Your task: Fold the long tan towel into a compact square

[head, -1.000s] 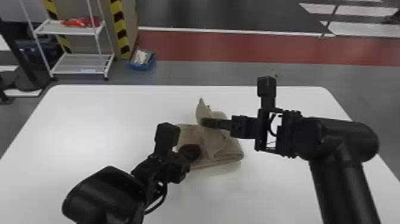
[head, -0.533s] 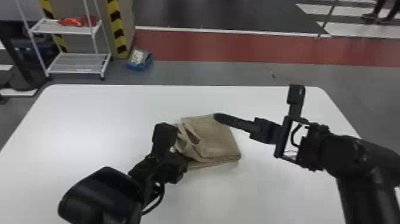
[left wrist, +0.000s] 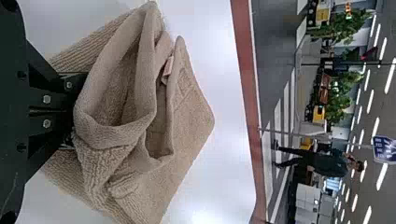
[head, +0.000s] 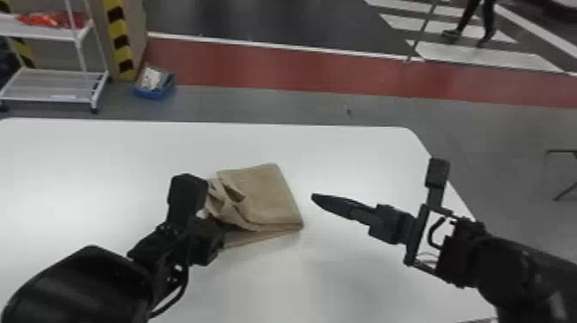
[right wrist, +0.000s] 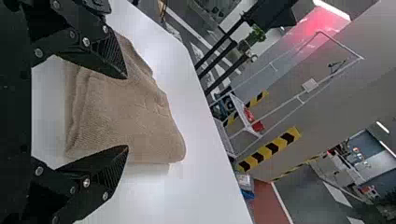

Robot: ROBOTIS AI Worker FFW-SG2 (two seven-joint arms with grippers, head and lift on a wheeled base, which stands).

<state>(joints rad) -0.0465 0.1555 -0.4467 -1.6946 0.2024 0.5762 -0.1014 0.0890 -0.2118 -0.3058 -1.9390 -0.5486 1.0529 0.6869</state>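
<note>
My left gripper (head: 214, 240) is at the towel's left side in the head view. The tan towel (head: 266, 193) lies folded in layers on the white table, rumpled at its left end. In the left wrist view the left gripper (left wrist: 70, 112) is shut on bunched cloth of the towel (left wrist: 187, 126), its fingertips buried in the folds. My right gripper (head: 315, 197) is just right of the towel, touching nothing. In the right wrist view the right gripper (right wrist: 127, 112) stands open, fingers wide apart, with the towel (right wrist: 126, 116) beyond them.
The white table (head: 107, 172) extends around the towel, its right edge passing under the right arm. On the floor behind stand a white shelf rack (head: 56, 81) and a blue bin (head: 154, 88). A person walks far off at the back right.
The right gripper has let go of the raised cloth and moved right, off the towel. That flap now lies down on the stack. The left gripper has stayed at the left end. The head view has shifted.
</note>
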